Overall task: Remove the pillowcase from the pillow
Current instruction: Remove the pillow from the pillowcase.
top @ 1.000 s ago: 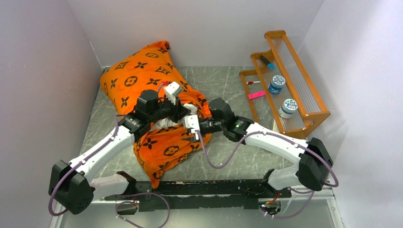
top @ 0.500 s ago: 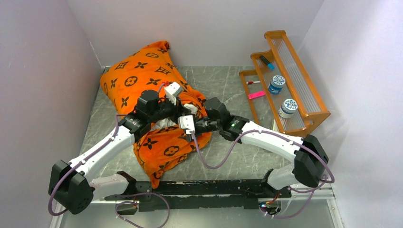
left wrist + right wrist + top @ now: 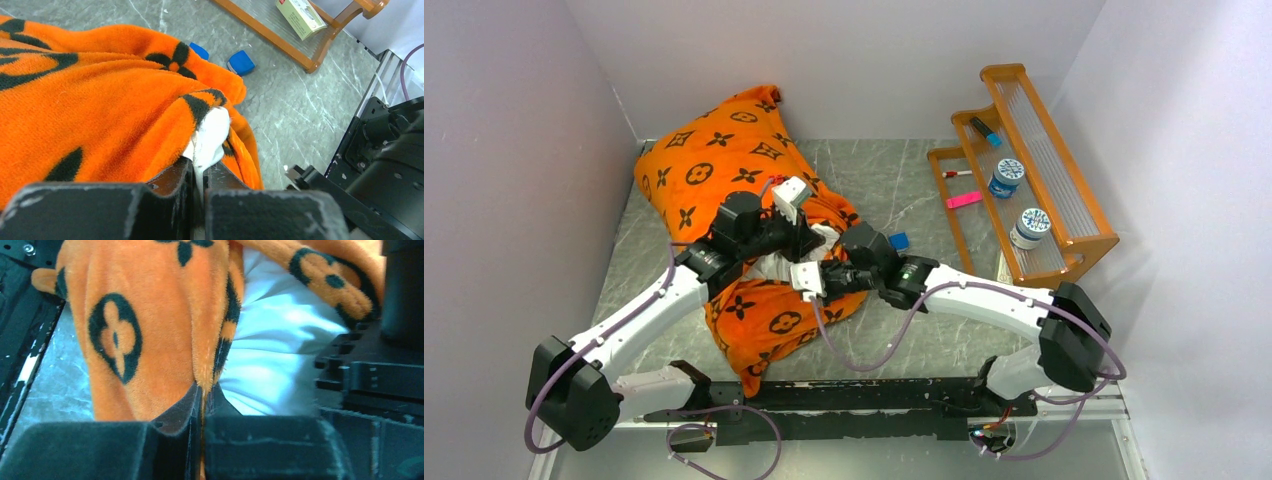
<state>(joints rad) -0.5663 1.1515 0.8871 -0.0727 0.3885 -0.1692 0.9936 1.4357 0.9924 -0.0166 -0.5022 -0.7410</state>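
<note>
On grey marble table [image 3: 904, 180], left gripper [image 3: 198, 167] clamps the pillow [image 3: 212, 132], right gripper [image 3: 203, 392] clamps the pillowcase [image 3: 150, 315] edge

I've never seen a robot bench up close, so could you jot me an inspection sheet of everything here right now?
Surface: grey marbled table.
Job's things: orange pillowcase mostly on the white pillow, which shows at the opening.
Clutter: orange rack at the right, holding two jars and a marker; two blue blocks on the table beside the pillowcase.
Grippers: left gripper shut on the pillow; right gripper shut on the pillowcase's edge.
Cables: purple cables loop loosely off both arms.
Surroundings: plain white walls on three sides.
</note>
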